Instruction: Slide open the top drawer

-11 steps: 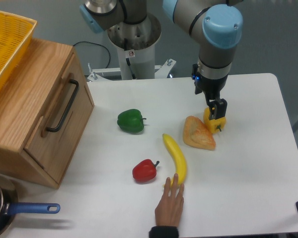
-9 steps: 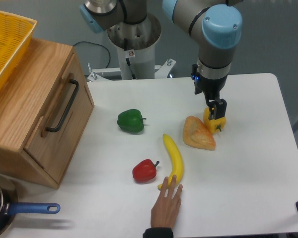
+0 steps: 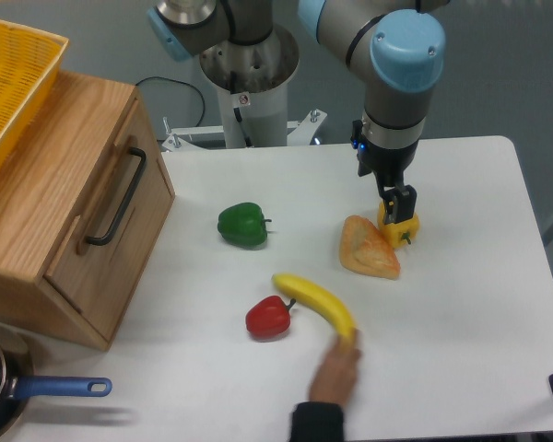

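The top drawer [image 3: 134,241] is the light-oak plank front of the wooden box at the left, with a long black bar handle [image 3: 116,197]. It sits flush with the box, closed. My gripper [image 3: 398,208] hangs far to the right over the table, its fingers pointing down right at a yellow pepper [image 3: 399,227]. The fingers are seen edge-on, but they are open. The gripper is well apart from the drawer and its handle.
A yellow plastic basket [image 3: 9,78] rests on the box. On the table lie a green pepper [image 3: 241,225], a red pepper [image 3: 268,318], an orange pastry-like piece [image 3: 368,248] and a banana [image 3: 315,305] touched by a person's hand [image 3: 335,374]. A blue-handled pan [image 3: 37,389] sits front left.
The person's hand has swung the banana round, so it now lies slanted next to the red pepper. My gripper has shifted very slightly left. The drawer has not moved.
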{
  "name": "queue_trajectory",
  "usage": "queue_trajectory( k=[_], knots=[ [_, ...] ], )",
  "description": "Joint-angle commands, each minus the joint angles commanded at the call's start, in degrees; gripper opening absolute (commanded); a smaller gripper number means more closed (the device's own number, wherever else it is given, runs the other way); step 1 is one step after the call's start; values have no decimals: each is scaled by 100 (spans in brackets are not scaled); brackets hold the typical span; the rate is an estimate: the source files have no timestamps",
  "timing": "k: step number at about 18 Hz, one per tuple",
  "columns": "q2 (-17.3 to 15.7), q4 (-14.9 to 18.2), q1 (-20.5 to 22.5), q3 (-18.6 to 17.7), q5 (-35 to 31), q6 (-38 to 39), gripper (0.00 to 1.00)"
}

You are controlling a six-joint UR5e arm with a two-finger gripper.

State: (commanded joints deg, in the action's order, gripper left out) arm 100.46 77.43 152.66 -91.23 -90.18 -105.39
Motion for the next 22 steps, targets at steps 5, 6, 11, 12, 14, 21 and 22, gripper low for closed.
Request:
queue_trajectory(
  k=[5,6,11,12,14,21,22],
  knots=[
    [0,0,0,-18,0,176,100],
    [0,0,-9,-27,0,176,100],
    [0,-9,-35,-35,-97,211,100],
    [9,0,-26,-35,-88,246,100],
    [0,0,-17,-35,-79,456,100],
    [0,26,-61,17,-35,1010,100],
    [0,26,-79,17,-35,1194,100]
  ],
)
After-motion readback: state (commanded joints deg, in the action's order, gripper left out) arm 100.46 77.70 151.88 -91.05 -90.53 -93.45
